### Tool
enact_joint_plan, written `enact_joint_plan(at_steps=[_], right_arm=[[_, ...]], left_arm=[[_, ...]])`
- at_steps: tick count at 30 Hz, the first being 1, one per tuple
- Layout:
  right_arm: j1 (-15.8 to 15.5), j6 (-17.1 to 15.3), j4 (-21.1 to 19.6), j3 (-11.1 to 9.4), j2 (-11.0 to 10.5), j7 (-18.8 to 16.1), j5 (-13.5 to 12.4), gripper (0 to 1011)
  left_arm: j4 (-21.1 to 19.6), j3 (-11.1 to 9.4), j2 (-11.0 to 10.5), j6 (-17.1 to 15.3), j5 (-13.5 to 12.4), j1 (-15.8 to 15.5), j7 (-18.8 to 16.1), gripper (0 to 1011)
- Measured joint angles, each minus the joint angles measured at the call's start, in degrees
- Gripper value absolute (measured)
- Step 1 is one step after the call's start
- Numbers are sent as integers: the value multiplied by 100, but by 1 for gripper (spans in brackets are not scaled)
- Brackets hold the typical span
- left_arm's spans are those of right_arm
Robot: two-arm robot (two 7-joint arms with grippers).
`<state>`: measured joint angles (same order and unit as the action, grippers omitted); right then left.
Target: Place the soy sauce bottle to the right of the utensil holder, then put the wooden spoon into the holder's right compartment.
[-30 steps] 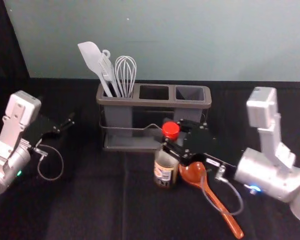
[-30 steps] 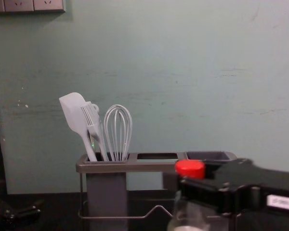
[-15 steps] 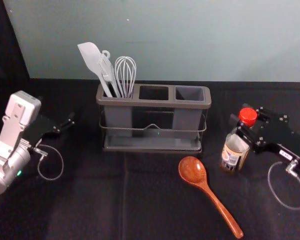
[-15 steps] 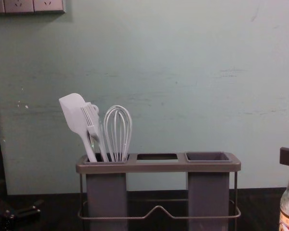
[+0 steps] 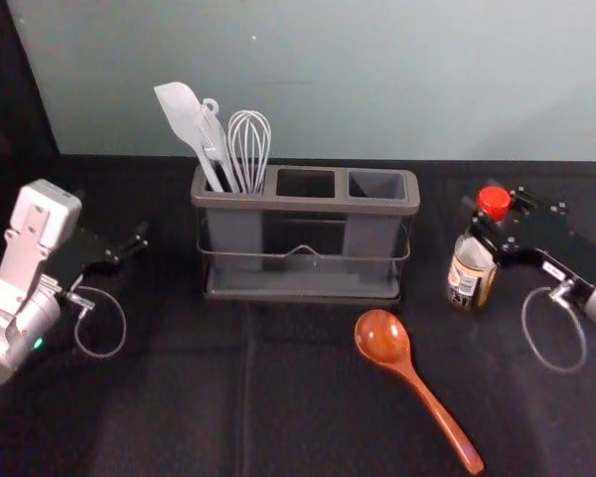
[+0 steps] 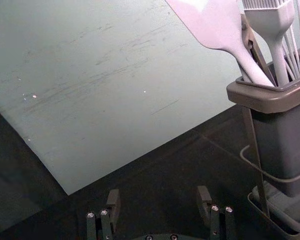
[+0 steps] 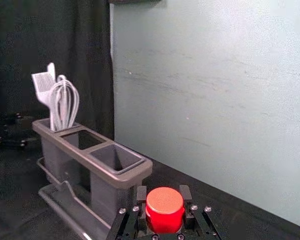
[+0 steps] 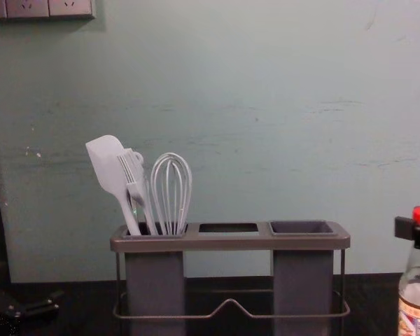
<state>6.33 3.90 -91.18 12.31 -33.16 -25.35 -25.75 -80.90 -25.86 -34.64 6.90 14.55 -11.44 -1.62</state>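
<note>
White spatula [image 5: 182, 112], brush [image 8: 134, 173] and whisk [image 5: 249, 149] close together, pale wall [image 5: 397, 89] with sockets [image 8: 28, 8] behind, black cloth [image 5: 169, 397] below.

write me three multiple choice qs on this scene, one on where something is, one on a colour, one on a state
1. Where is the spoon?
a) in the holder
b) behind the holder
c) in front of the holder

2. What colour is the bottle's cap?
a) red
b) green
c) white

3. How is the right hand?
a) shut on the whisk
b) shut on the bottle
c) wide open, holding nothing

Key:
1 c: the head view shows it lying on the holder's near side.
2 a: the cap is plainly red.
3 b: its fingers close in from both sides at the cap.
</note>
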Motion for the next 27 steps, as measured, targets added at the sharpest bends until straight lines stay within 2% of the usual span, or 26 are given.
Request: enact_joint_plan(at_steps=[4,9,17,27], right_arm=[[281,1,346,95,205,20,150,395],[556,23,673,149,416,12,219,395],[817,63,992,212,605,-50,284,394],[1026,66,1263,285,734,-143,320,395]], left_arm=[[0,0,0,1,0,0,0,1005],[0,0,0,0,0,0,0,1005],[0,0,0,0,0,0,0,1005],[0,0,0,0,0,0,0,1005]])
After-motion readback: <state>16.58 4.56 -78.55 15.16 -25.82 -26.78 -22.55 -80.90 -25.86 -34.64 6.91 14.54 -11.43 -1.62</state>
